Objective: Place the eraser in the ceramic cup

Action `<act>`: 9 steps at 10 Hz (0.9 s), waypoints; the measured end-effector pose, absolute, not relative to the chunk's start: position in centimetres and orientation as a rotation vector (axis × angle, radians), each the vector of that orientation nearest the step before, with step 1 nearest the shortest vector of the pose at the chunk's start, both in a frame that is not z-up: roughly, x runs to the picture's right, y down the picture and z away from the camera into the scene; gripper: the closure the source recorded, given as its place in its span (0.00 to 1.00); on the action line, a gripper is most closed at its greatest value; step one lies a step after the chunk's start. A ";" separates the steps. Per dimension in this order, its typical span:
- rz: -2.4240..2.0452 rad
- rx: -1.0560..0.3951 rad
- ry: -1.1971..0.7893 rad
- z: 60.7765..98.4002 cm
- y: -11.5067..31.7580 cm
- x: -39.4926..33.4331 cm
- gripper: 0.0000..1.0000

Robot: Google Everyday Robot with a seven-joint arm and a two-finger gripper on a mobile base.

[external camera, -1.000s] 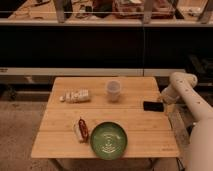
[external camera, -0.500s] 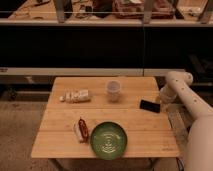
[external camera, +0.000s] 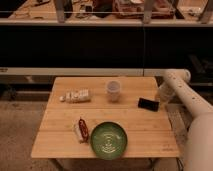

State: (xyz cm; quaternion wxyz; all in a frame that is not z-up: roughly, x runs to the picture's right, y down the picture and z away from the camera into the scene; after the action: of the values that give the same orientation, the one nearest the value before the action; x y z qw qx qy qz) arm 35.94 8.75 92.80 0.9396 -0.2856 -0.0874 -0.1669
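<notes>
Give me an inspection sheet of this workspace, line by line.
Surface: wooden table, nothing spilled seen.
Job's things: eraser lying flat near the right edge; ceramic cup upright, to its left, apart from it.
Clutter: green plate at the front; red-and-white object just left of the plate; pale elongated object lying left of the cup.
Grippers: gripper shut, at the eraser's right end; hold not confirmable.
Cables: nothing seen.
Surroundings: dark bench behind; speckled floor.

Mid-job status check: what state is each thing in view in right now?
ceramic cup: upright, open top.
eraser: flat on the table, outside the cup.
pincer: shut, at the eraser's right end; grip unclear.
green plate: flat, nothing on it.
white bottle: lying on its side.
red-and-white object: lying beside the plate.
</notes>
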 end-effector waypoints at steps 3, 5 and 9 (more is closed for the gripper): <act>-0.314 -0.591 -0.216 92.4 9.0 35.2 1.00; -0.288 -0.598 -0.261 92.1 9.5 34.7 1.00; -0.213 -0.618 -0.418 90.9 9.9 33.1 1.00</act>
State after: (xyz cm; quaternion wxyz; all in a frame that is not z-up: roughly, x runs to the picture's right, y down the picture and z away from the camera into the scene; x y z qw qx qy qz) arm 33.12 9.91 90.87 0.9258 -0.3012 -0.2036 -0.1038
